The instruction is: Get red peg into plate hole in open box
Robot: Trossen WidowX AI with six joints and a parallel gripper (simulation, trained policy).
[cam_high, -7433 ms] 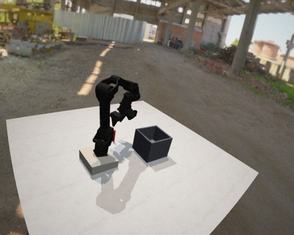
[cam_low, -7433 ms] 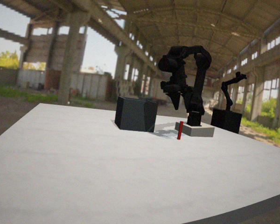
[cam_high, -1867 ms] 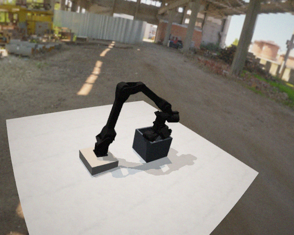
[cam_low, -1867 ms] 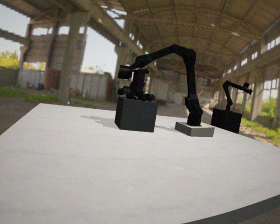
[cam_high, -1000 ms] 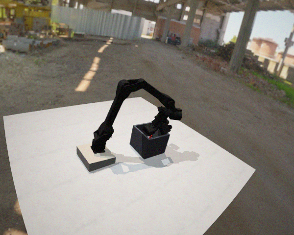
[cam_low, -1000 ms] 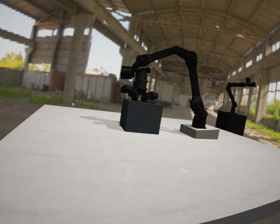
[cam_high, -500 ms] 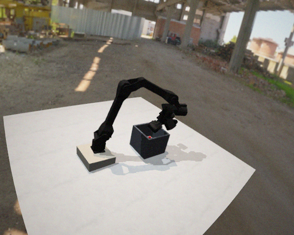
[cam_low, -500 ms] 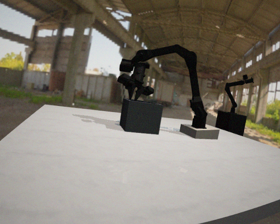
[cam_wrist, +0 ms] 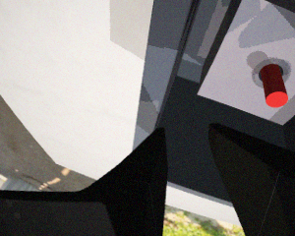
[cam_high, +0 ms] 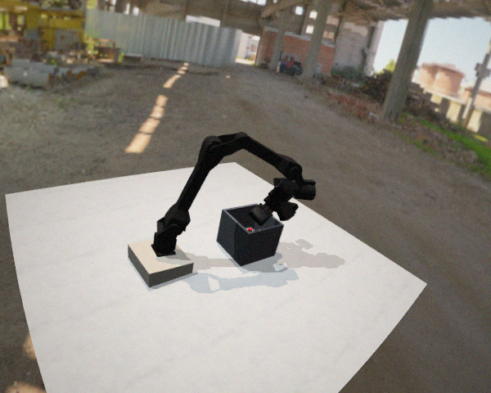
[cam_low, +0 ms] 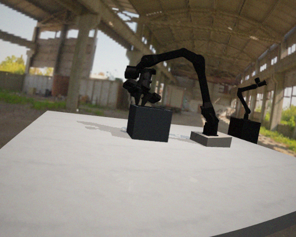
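Inside the dark box (cam_high: 259, 245) (cam_low: 149, 125) (cam_wrist: 189, 118), the red peg (cam_high: 250, 229) (cam_wrist: 273, 86) stands upright from the plate (cam_wrist: 231, 79).

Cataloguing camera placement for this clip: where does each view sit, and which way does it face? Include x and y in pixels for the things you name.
Top: raised beside the table, angled down at the open box (cam_high: 260, 245) (cam_low: 149, 125) (cam_wrist: 187, 105); whole arm shows.
Exterior: lower, near table height, facing box and arm side-on; whole arm.
Wrist: on the hand, looking past both fingertips into the box.
Top and wrist share the red peg (cam_high: 250, 229) (cam_wrist: 273, 86).
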